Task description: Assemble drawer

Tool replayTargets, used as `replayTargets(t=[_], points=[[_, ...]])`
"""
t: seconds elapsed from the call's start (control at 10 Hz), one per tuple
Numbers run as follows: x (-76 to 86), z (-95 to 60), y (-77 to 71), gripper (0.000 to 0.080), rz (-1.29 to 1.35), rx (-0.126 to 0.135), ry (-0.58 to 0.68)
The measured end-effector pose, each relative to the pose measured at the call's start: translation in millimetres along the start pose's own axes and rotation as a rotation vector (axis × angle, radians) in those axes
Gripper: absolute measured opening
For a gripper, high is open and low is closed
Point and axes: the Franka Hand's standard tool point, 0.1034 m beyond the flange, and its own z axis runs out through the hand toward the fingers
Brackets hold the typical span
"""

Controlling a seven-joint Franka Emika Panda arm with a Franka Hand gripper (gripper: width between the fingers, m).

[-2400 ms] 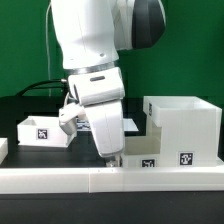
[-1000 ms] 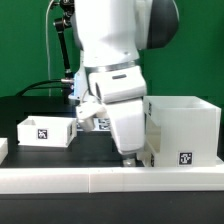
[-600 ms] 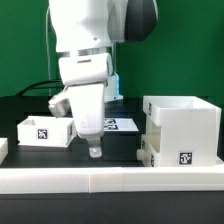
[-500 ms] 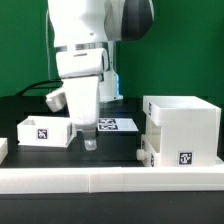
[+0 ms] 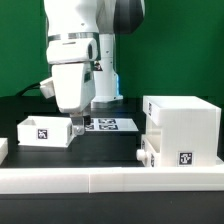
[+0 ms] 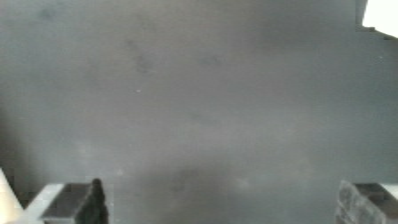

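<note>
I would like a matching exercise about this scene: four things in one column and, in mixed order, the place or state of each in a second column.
Things:
1. cube housing
2. loose tray
3. marker board
4. tool

Place or state:
A. open, holding nothing
B. at the exterior view's left
C. lying flat, between tray and housing
D. at the exterior view's right

Pairs: 1-D, 2-B, 3-C, 4-A
</note>
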Motion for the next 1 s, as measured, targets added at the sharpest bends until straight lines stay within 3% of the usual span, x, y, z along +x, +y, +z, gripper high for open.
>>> replayTargets(t=[0.3,0.4,0.7,0.8,1.0], points=[[-1.6,0.3,-0.4,0.0649,0.197,0.001,0.004],[-13.3,-3.6,-0.5,0.0649,0.329,-0.009,0.005],[-38.2,-9.9,-20.1,0.0649,0.609,-0.034,-0.008],[-44.5,-13.4,-26.0,0.0649,0.709,-0.053,-0.008],[-48.3,-17.0,-33.6,0.0649,0.869,-0.055,-0.004]])
